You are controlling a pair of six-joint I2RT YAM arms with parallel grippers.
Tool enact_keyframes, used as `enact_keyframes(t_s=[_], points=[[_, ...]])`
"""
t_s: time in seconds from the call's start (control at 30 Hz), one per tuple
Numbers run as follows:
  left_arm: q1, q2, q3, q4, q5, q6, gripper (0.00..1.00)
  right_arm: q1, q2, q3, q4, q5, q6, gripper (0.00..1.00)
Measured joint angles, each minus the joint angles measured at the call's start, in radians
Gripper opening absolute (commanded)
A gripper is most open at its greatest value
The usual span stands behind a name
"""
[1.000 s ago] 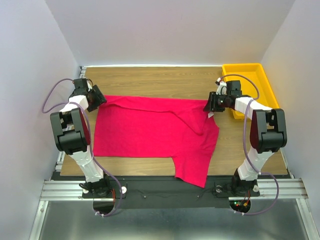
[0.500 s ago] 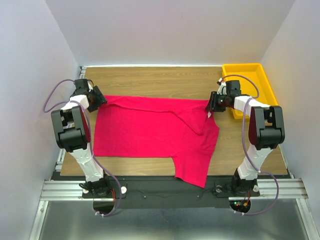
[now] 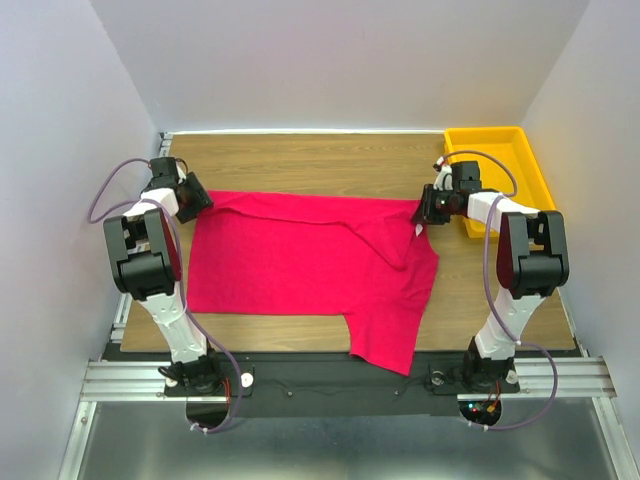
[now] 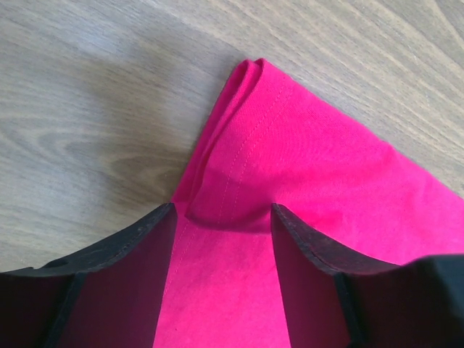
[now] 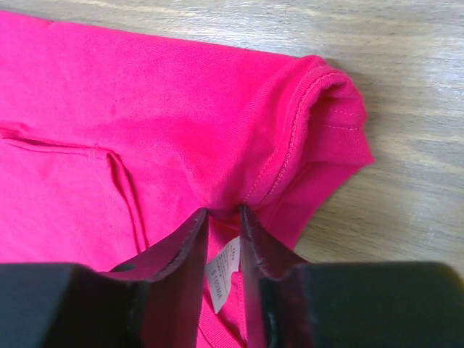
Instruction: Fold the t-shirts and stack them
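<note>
From above, the crimson t-shirt [image 3: 300, 262] lies spread across the wooden counter [image 3: 300, 160], its lower right part hanging over the near edge. The left gripper [image 3: 192, 198] sits at the shirt's far left corner and the right gripper [image 3: 421, 210] at its far right corner, just beside the yellow tray [image 3: 510, 150].

In the left wrist view, the jaws stand well apart and straddle a stitched hem corner [image 4: 243, 80]. Cloth lies between the fingers [image 4: 138, 268] but nothing is pinched. This side probably needs to close squarely on the doubled hem before any lift, or the corner will slide out.

In the right wrist view, the jaws are nearly closed and nip a ridge of fabric beside the ribbed collar edge [image 5: 312, 109], with the white neck label [image 5: 223, 272] showing in the narrow gap. That grip looks thin, so a deeper bite would serve better.

The step appears to be taking both far corners to fold the shirt toward the near edge. Both arms should lift together and evenly, keeping the far edge taut so the fold lands straight.
</note>
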Motion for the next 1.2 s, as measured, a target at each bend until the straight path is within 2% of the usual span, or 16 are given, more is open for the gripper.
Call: enact_keyframes(t_s=[0.1,0.13,0.2,0.23,0.4,0.67,0.73,0.8,0.83,0.93,1.03,1.1,1.17,1.2], points=[[0.000,0.011,0.005,0.000,0.000,-0.002,0.57,0.000,0.001,0.000,0.000,-0.003,0.002,0.15],[0.000,0.014,0.006,0.000,0.000,-0.001,0.51,0.000,0.001,0.000,0.000,-0.004,0.002,0.10],[0.000,0.022,0.010,0.000,0.000,-0.003,0.48,0.000,0.001,0.000,0.000,-0.003,0.000,0.06],[0.000,0.026,0.010,0.000,0.000,-0.003,0.42,0.000,0.001,0.000,0.000,-0.001,0.003,0.01],[0.001,0.032,0.011,0.000,0.000,-0.005,0.27,0.000,0.001,0.000,0.000,0.008,0.003,0.01],[0.003,0.032,0.026,-0.001,-0.006,-0.006,0.25,0.000,-0.002,0.000,0.000,0.032,-0.006,0.01],[0.005,0.032,0.026,-0.003,-0.009,-0.006,0.26,0.000,-0.004,0.000,0.000,0.037,-0.009,0.00],[0.007,0.032,0.027,-0.008,-0.012,-0.006,0.36,0.000,-0.006,0.000,0.000,0.042,-0.012,0.01],[0.008,0.032,0.028,-0.012,-0.013,-0.003,0.49,0.000,-0.008,0.000,0.000,0.043,-0.016,0.07],[0.009,0.032,0.028,-0.018,-0.020,0.002,0.62,0.000,-0.008,0.000,0.000,0.035,-0.029,0.23],[0.013,0.032,0.028,-0.022,-0.026,0.004,0.67,0.000,-0.019,0.000,-0.002,0.017,-0.052,0.35],[0.014,0.028,0.028,-0.024,-0.036,0.005,0.68,0.000,-0.037,0.000,-0.005,0.010,-0.069,0.40],[0.018,0.016,0.028,-0.030,-0.050,0.004,0.68,0.000,-0.080,0.000,-0.006,0.005,-0.096,0.49],[0.019,0.007,0.028,-0.034,-0.061,0.004,0.69,0.000,-0.106,0.000,-0.011,0.000,-0.119,0.50]])
